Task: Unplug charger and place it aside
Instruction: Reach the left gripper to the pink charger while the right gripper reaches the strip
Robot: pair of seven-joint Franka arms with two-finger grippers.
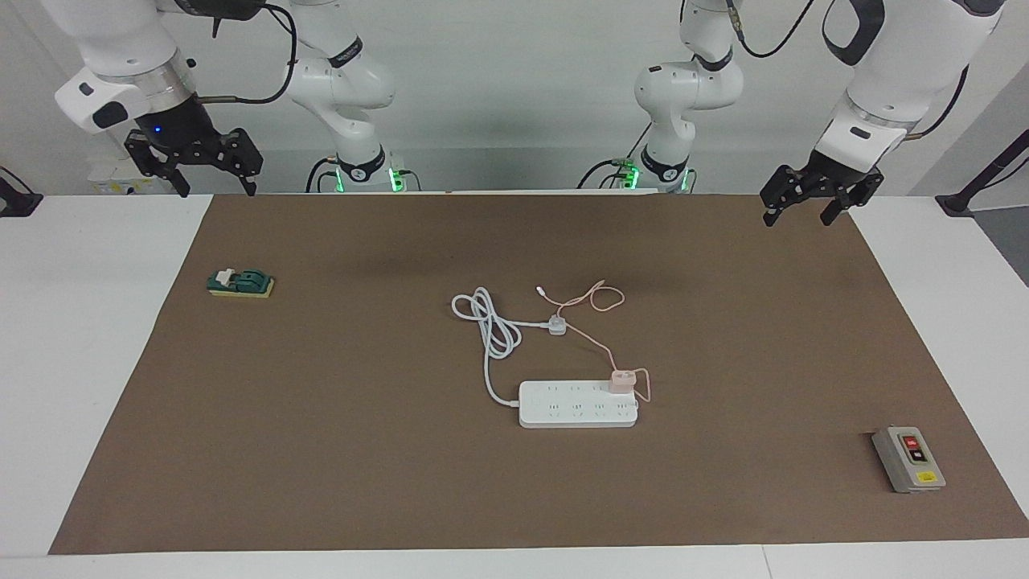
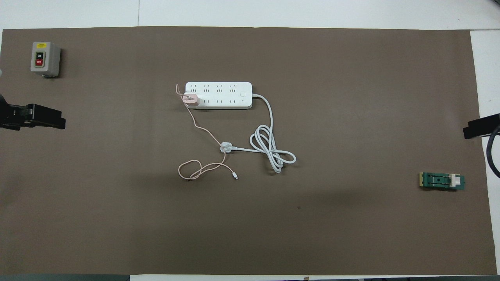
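The charger (image 1: 621, 379) (image 2: 190, 99), a small pale pink cube, is plugged into the white power strip (image 1: 563, 414) (image 2: 222, 89), in a socket at the strip's end toward the left arm. Its thin pink cable (image 1: 604, 299) (image 2: 190, 170) runs toward the robots and ends in a loose loop. My left gripper (image 1: 796, 219) hangs open over the mat's edge at the left arm's end, well apart from the charger. My right gripper (image 1: 217, 191) hangs open above the mat's edge at the right arm's end. Neither holds anything.
The strip's thick white cord (image 1: 490, 330) (image 2: 271, 154) lies coiled beside the pink cable and ends in a white plug (image 1: 556, 325) (image 2: 226, 147). A grey switch box (image 1: 908, 458) (image 2: 45, 58) stands toward the left arm's end. A green knife switch (image 1: 241, 283) (image 2: 442, 181) lies toward the right arm's end.
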